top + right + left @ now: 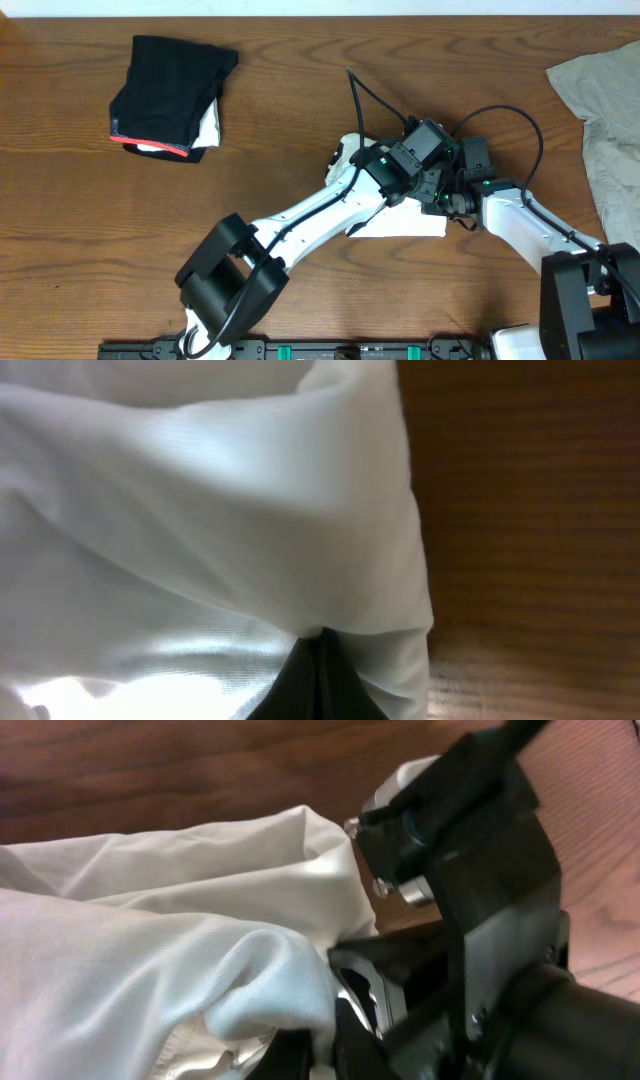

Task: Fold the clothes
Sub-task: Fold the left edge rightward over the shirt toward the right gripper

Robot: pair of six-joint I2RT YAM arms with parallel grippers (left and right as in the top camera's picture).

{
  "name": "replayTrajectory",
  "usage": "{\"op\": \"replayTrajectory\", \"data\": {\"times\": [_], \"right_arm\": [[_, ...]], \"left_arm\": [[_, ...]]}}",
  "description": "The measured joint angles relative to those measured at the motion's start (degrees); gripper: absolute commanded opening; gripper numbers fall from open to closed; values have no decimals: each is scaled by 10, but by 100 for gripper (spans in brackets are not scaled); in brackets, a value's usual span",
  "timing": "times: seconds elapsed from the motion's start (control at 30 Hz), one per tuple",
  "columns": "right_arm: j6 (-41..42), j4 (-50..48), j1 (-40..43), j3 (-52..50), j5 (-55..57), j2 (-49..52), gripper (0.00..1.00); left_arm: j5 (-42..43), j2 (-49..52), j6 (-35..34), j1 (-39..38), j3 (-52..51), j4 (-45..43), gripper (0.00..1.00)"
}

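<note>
White T-shirt [400, 224] lies bunched at four o'clock on the tabletop [300, 120], our left hand [320, 1045] and right hand [318, 670] both clenched on its cloth, so we risk a crooked fold if either pinch slips.

Left arm [320, 208] and right arm [522, 216] meet, jaws pinched shut.

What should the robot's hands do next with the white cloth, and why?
Probably lift both a little, together. The left hand and right hand each pinch the bunched white cloth, close beside each other, so raising it should let it hang open for folding.
</note>
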State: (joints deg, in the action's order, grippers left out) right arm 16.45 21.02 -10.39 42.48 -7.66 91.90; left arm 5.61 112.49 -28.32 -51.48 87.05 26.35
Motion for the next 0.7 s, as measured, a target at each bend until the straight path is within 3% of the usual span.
{"op": "replayTrajectory", "data": {"times": [0.27, 0.57, 0.63, 0.7], "right_arm": [[-5, 87, 0, -7, 17, -69, 5], [-4, 111, 0, -9, 26, -78, 1], [-4, 111, 0, -10, 26, -76, 1], [-4, 113, 1, -10, 32, -76, 2]], "left_arm": [[13, 34, 0, -5, 0, -17, 6], [16, 35, -4, -7, 0, -45, 6], [16, 35, -4, -10, 0, -48, 8], [12, 35, -3, -14, 0, -52, 17]]}}
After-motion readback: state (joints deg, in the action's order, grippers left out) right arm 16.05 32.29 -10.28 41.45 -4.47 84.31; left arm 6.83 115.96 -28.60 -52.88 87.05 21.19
